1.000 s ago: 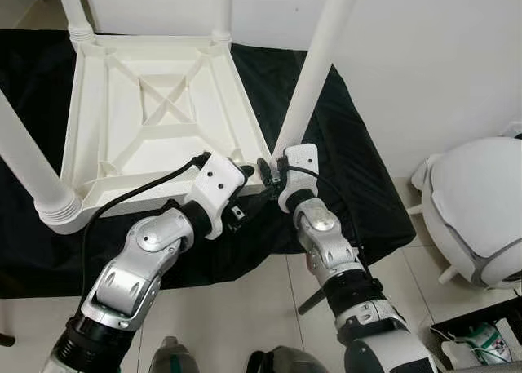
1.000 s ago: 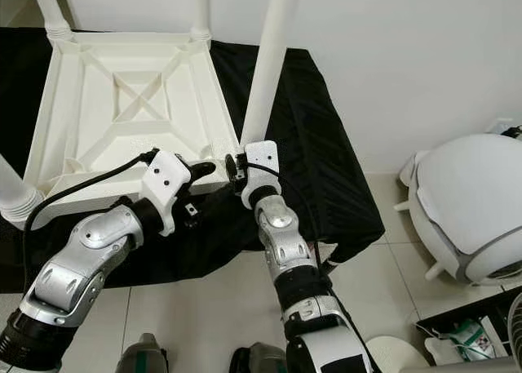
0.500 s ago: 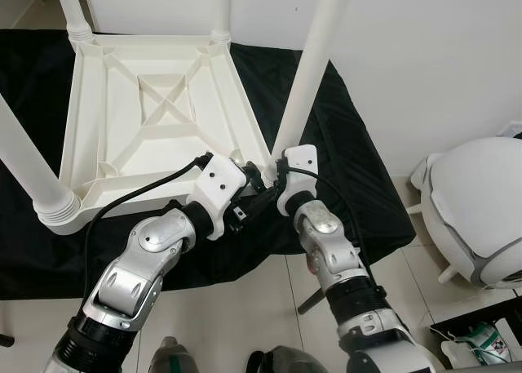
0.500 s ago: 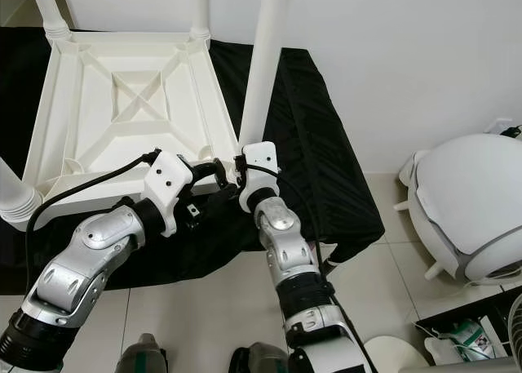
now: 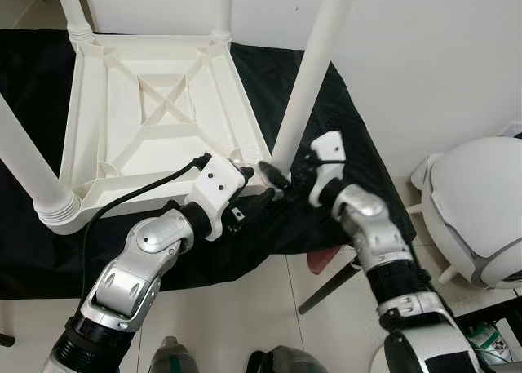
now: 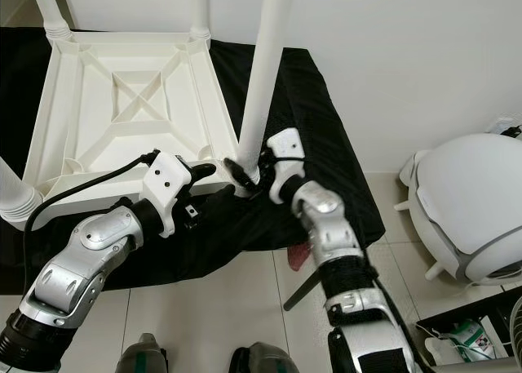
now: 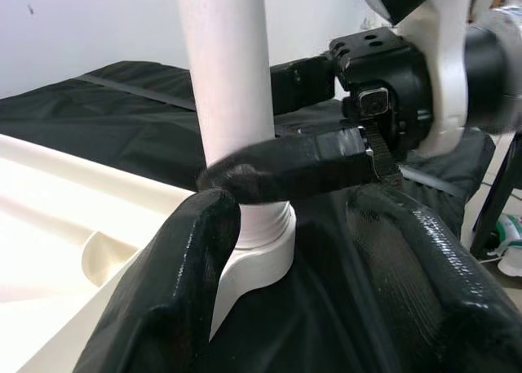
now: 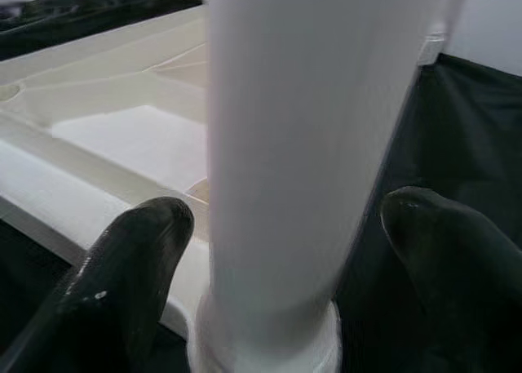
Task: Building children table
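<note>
Head views: the white plastic children's table [image 5: 155,112] lay upside down on a black cloth [image 5: 351,169] spread over a raised surface, with its legs pointing upward. The near-right leg [image 5: 314,71] stood in its corner socket. The left gripper [image 5: 259,195] was at that corner's edge, just beside the socket. The right gripper [image 5: 281,177] reached in from the right at the base of the same leg, its fingers on either side of the leg. A white domed appliance [image 5: 477,218] sat on the tiled floor [image 5: 236,316] to the right, well apart from the table.

Left wrist view: the left gripper's fingers [image 7: 183,283] were spread apart, holding nothing, with the leg base and its socket collar [image 7: 265,255] between them, one pad close against the collar. A black finger of the right gripper [image 7: 285,169] lay across the front of the leg just above the collar.

Right wrist view: the right gripper's two fingers [image 8: 122,283] stood open, one to each side of the leg [image 8: 310,144], not pressed on it. The table's ribbed underside [image 8: 106,128] was visible behind.
</note>
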You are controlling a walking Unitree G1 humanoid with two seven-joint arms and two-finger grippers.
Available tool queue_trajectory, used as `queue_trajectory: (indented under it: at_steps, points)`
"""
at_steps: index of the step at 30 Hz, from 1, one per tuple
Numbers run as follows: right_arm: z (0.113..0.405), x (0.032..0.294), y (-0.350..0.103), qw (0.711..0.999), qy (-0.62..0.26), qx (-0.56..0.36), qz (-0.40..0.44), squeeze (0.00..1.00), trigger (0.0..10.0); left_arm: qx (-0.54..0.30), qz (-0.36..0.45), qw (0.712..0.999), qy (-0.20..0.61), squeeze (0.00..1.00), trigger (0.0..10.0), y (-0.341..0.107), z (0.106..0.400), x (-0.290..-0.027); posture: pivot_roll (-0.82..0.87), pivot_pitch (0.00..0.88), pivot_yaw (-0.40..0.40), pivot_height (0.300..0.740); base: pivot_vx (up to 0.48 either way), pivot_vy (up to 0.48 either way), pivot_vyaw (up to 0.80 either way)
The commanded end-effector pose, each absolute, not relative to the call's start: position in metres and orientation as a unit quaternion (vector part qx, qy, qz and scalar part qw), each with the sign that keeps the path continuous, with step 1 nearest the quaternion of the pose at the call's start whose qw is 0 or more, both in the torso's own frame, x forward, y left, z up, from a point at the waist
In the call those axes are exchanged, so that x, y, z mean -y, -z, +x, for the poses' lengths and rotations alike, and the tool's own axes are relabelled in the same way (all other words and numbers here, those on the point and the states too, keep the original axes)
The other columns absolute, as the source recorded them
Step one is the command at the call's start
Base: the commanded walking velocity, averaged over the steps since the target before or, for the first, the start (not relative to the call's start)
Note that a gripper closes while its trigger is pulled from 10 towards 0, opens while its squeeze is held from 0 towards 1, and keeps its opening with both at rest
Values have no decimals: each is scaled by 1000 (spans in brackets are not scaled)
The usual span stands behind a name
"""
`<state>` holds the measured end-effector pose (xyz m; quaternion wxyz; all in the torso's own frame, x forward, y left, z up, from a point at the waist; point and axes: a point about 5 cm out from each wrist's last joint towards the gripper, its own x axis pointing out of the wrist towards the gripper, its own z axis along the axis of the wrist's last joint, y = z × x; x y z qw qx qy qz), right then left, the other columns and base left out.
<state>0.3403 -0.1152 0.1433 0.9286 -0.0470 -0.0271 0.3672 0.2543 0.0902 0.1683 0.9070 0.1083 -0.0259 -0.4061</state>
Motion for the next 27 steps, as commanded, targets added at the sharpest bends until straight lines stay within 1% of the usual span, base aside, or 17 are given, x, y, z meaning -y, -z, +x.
queue_trajectory:
  at_steps: [1,3,6,12,15,16,17,20,27]
  points:
    - [344,123,-143,927,-370,27,-56,0,10000,20,105,897,428,0,10000,-167,251,-88,58,2,-112,740,0,0,0]
    - [347,124,-142,922,-383,16,-50,0,10000,20,106,897,428,0,10000,-167,251,-88,58,2,-112,740,0,0,0]
    - [351,122,-140,907,-419,4,-45,0,10000,21,107,898,427,0,10000,-168,252,-89,64,1,-110,740,0,0,0]
    - [357,113,-136,890,-453,-14,-37,0,10000,21,109,898,426,0,10000,-169,251,-91,80,0,-109,740,0,0,0]
    - [358,113,-136,889,-456,-13,-37,0,10000,21,109,898,426,0,10000,-169,251,-91,80,0,-109,740,0,0,0]
    - [360,105,-134,889,-457,-19,-36,0,10000,21,110,898,425,0,10000,-169,251,-91,98,0,-111,740,0,0,0]
    - [360,105,-134,889,-457,-19,-36,0,10000,21,110,898,425,0,10000,-169,251,-91,98,0,-111,740,0,0,0]
    - [361,85,-130,886,-462,-24,-44,0,10000,21,111,900,422,0,10000,-170,250,-92,109,0,-118,740,0,0,0]
    - [362,83,-129,887,-459,-22,-45,0,10000,20,112,900,420,0,10000,-170,249,-92,111,0,-120,740,0,0,0]
